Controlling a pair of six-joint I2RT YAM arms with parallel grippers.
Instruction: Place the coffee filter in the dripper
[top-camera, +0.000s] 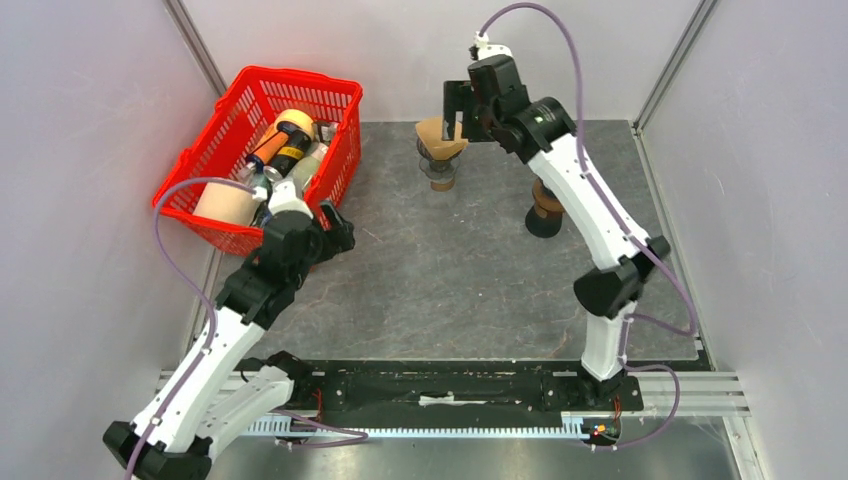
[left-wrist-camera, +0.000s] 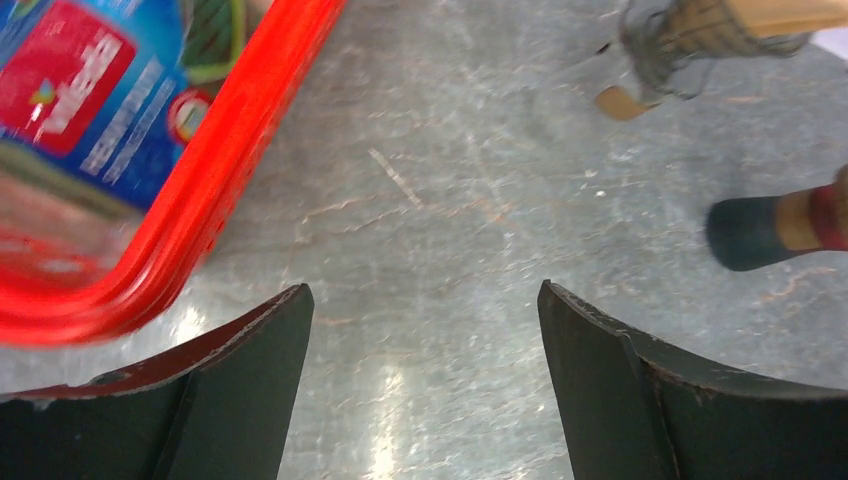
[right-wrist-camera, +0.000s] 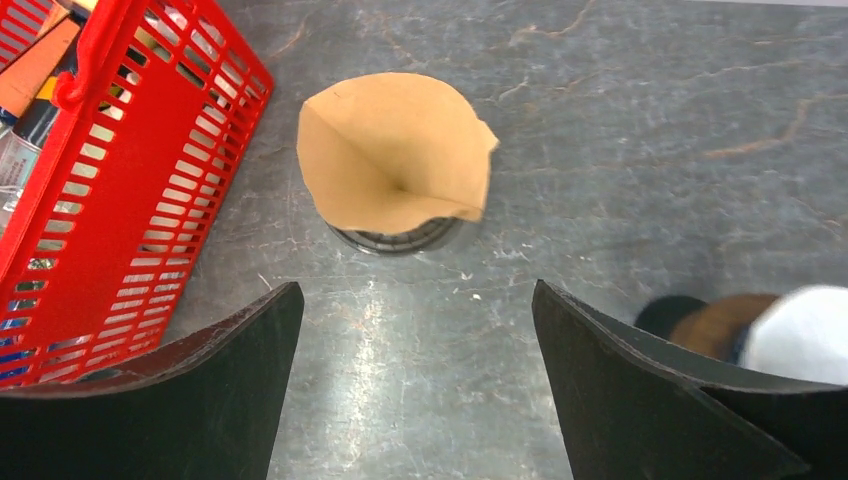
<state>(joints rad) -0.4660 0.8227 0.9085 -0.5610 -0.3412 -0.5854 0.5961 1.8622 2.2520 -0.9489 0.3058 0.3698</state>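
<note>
Left fingers (left-wrist-camera: 240, 400) stand spread with nothing between them, hovering beside the red basket (top-camera: 345, 140) at ten o'clock. Right fingers (right-wrist-camera: 640, 400) are spread too, above the coffee filter (right-wrist-camera: 395, 160), which sits open in the dripper (right-wrist-camera: 400, 240) at twelve o'clock. I see a grey, veined, scuffed bench (top-camera: 450, 280) boxed in by pale walls (top-camera: 90, 150).

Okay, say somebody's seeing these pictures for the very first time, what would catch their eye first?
The bright red basket, packed with containers, at the table's far left draws the eye first. Then the tan coffee filter, open like a cone in the dripper at the far middle, with the right arm's open jaws poised over it.
</note>
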